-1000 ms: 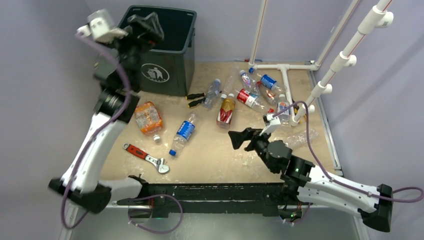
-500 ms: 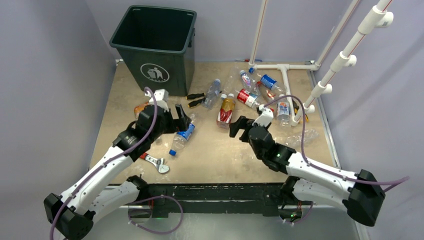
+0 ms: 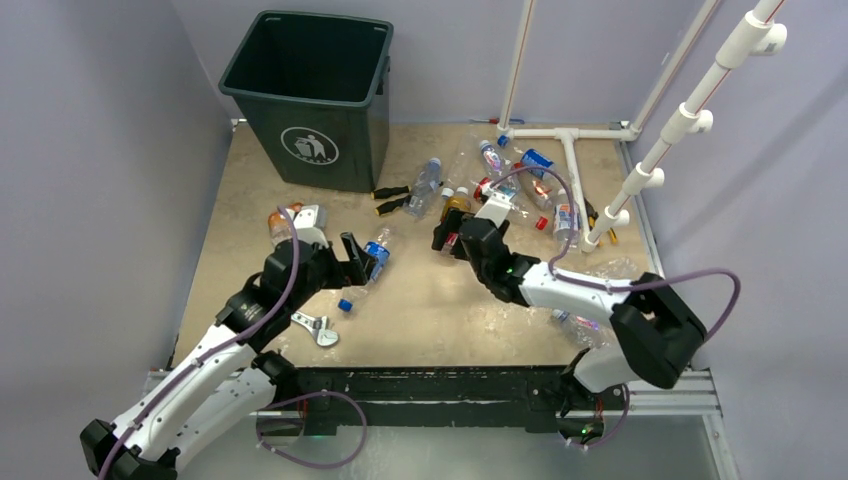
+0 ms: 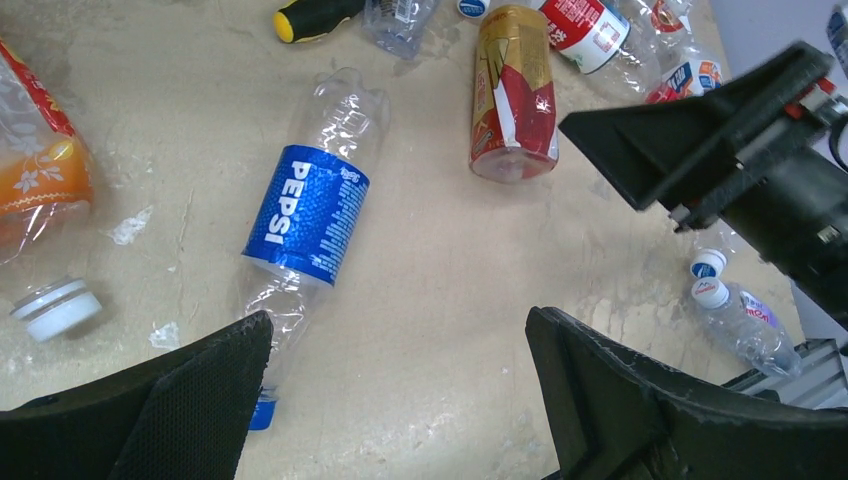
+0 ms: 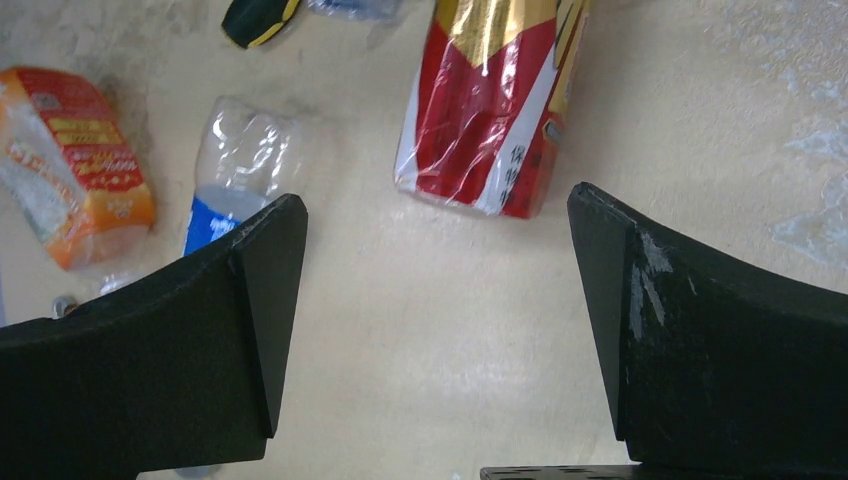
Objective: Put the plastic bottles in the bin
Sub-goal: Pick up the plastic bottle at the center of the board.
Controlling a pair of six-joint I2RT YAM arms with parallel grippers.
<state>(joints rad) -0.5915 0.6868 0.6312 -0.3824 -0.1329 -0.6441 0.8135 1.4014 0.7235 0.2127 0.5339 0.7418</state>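
"Left wrist view first: are the jaws of the left gripper holding anything?"

"No. They are spread wide and empty, low over the bench. A clear plastic bottle with a blue Pepsi label lies just ahead of the gap, its blue-capped end beside one finger."

"And a second ago?"

"That arm was up at the large dark green-grey square plastic bin, jaws at its mouth. It has swung down since, so I judge one delivery is over and this bottle is the next pick."

"The right gripper?"

"Also released and empty. It has pushed forward, and a plastic bottle with a red-and-gold label now lies just beyond its gap, untouched."

"Further out?"

"A crushed orange-labelled bottle lies off to one side of both jaws. More bottles are scattered beyond the right jaws. The bin stands well beyond the left jaws, so most of the job looks undone."
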